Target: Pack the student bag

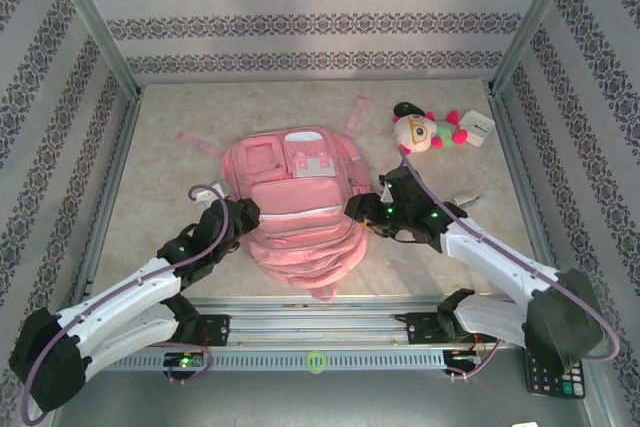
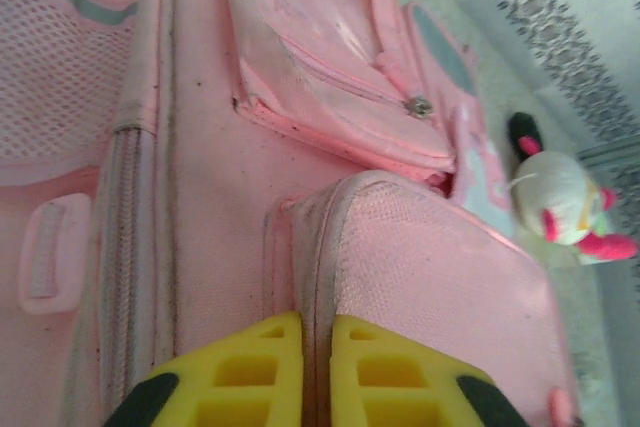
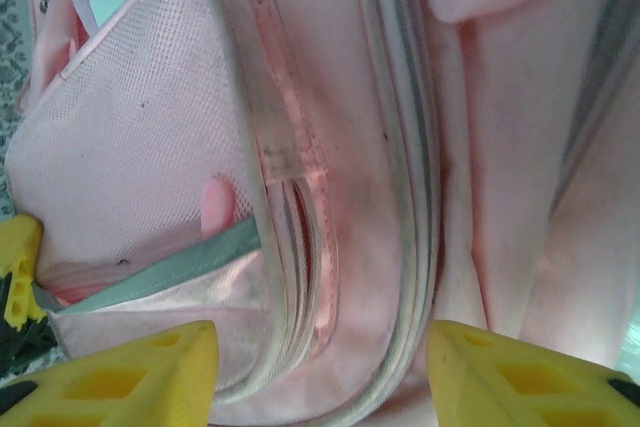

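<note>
Student bag (image 1: 300,202), soft pink fabric with white-trimmed pockets, lies flat mid-worktop (image 1: 160,167) between both arms. At the left wrist, the yellow ribbed left claw (image 2: 315,372) stands narrow, pinching the piped rim of the mesh pocket (image 2: 430,267). At the right wrist, the right claw (image 3: 320,377) gapes wide over rounded zipper bands (image 3: 400,147).

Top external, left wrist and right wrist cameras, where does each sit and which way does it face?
Top external: above and behind, looking down on the pink backpack; both arms show.
Left wrist: on its arm, faces far-right toward the plush toy; left end effector shows.
Right wrist: on its arm, faces left over the backpack; right end effector shows.
Both wrist views share the mesh pocket.
</note>
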You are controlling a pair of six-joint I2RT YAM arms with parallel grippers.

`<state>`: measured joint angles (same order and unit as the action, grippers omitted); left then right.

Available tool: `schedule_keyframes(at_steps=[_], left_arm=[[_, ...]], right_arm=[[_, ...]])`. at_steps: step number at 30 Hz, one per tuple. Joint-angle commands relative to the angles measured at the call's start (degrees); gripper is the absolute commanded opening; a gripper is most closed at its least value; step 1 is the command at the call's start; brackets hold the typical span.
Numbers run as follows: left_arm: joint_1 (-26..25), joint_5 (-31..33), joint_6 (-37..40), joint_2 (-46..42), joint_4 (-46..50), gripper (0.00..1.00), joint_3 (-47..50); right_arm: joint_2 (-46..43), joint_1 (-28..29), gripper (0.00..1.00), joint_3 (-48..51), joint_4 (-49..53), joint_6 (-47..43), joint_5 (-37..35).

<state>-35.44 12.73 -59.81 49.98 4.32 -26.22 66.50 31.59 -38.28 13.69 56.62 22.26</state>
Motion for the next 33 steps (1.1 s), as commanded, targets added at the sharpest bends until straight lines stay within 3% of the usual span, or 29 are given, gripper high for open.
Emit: schedule_keyframes(at_steps=[1, 4, 7, 11, 15, 17, 25, 33], left_arm=[[2.4, -1.6, 10.9, 0.3, 7.9, 0.28, -5.4], [2.5, -1.8, 19.7, -0.7, 10.8, 0.48, -8.7], [2.5, -0.4, 27.2, -1.7, 13.3, 0.51, -11.2], [2.4, -3.5, 39.8, -1.3, 13.2, 0.54, -13.7], [2.5, -7.6, 49.4, -0.1, 11.6, 0.56, -14.6], [2.5, -8.0, 51.9, 0.6, 11.2, 0.58, -15.0], [2.5, -8.8, 51.5, 2.9, 9.0, 0.6, -15.4], [2.5, -9.8, 49.5, 4.7, 6.5, 0.6, -14.5]], right_arm=[[3.0, -1.3, 0.57, -2.3, -4.5, -3.4, 4.0], [3.5, -5.9, 0.59, -4.7, 1.4, -7.4, 5.0], [3.4, -14.5, 0.6, -8.6, 14.0, -14.5, 5.7], [5.1, -29.5, 0.63, -14.6, 29.1, -25.9, -0.5], [13.1, -40.8, 0.68, -20.5, 35.9, -32.2, -8.0], [19.2, -44.6, 0.71, -23.1, 36.8, -32.8, -8.2], [30.8, -47.7, 0.82, -25.7, 34.2, -31.2, -14.7], [32.4, -49.1, 0.78, -24.7, 28.1, -32.6, -14.2]])
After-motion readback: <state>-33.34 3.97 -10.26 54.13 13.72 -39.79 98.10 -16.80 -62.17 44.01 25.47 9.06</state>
